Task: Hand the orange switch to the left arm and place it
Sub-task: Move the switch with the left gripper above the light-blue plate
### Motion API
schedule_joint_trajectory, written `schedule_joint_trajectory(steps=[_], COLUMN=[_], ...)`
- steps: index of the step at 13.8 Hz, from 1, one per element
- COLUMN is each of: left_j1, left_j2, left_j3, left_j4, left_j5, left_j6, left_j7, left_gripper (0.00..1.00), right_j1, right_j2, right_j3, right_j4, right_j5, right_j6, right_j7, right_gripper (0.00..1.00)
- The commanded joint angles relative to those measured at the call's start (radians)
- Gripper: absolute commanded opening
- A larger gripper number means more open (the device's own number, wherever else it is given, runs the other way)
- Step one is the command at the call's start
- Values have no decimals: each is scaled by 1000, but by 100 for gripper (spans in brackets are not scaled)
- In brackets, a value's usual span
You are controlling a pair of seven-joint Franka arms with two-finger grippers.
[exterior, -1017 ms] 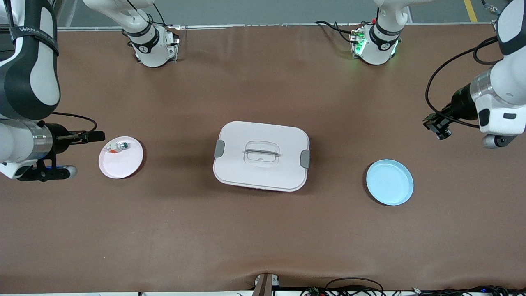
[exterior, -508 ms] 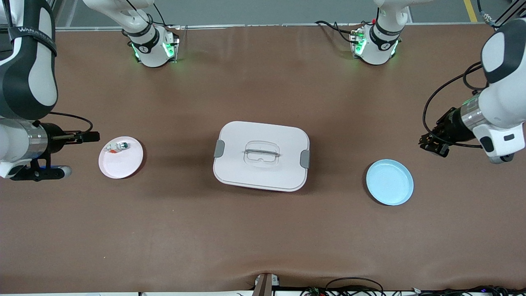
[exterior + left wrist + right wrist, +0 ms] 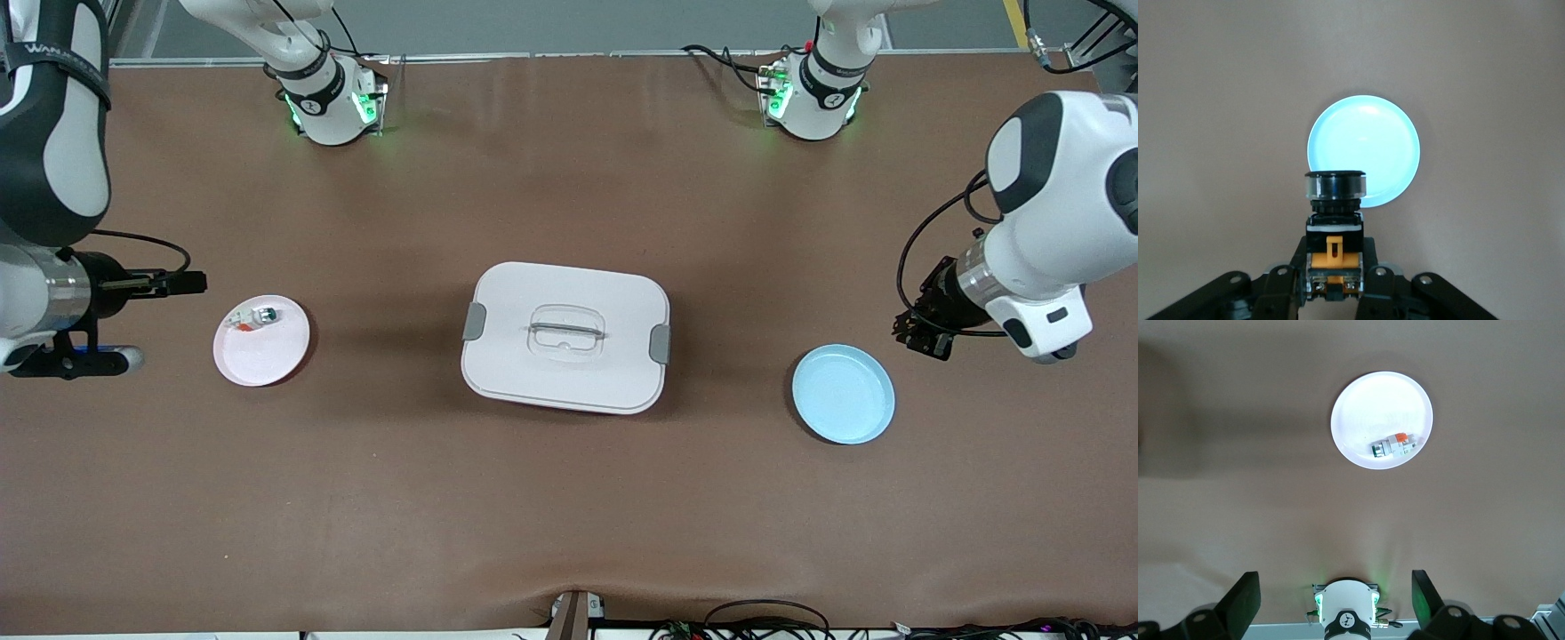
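My left gripper is shut on the orange switch, a small black block with an orange body and a round cap. It hangs over the table just beside the light-blue plate. In the front view this gripper sits at the left arm's end of the table, by the plate. The white box with grey latches stands mid-table, apart from both arms. My right gripper is open and empty, hovering beside the pink plate; its fingers stand wide apart.
A small white-and-green part with an orange tip lies in the pink plate. Both arm bases stand along the table edge farthest from the front camera. Cables run along the nearest edge.
The left arm swung down and toward the light-blue plate, carrying the switch. The right gripper drew back a little from the pink plate, still open.
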Motion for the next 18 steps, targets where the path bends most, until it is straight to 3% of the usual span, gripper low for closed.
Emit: schedule_joint_trajectory(steps=[1,5,13,18], left_j1=[4,1,-2,-8], left_j2=[-1,89,237,303], left_j3=[-2,-4,-7,-7], left_j4=[-70,-75,-74,-69], left_j5=[28,131,280,286], left_j6=[98,170,296,346], left_j7=[-47,-166,-335,-337], left_gripper=[0,0,0,0], right_j1=[-16,-16,-32,-26], right_j2=[-56,-61,-71,-75], right_j3=[21,21,13,16], right_j4=[-64,-59,-65,-68], right_j5=[15,26,16,-4], right_j6=[7,15,-14,10], right_j7=[7,-130,-142,-143], right_gripper=[100,100,100,100])
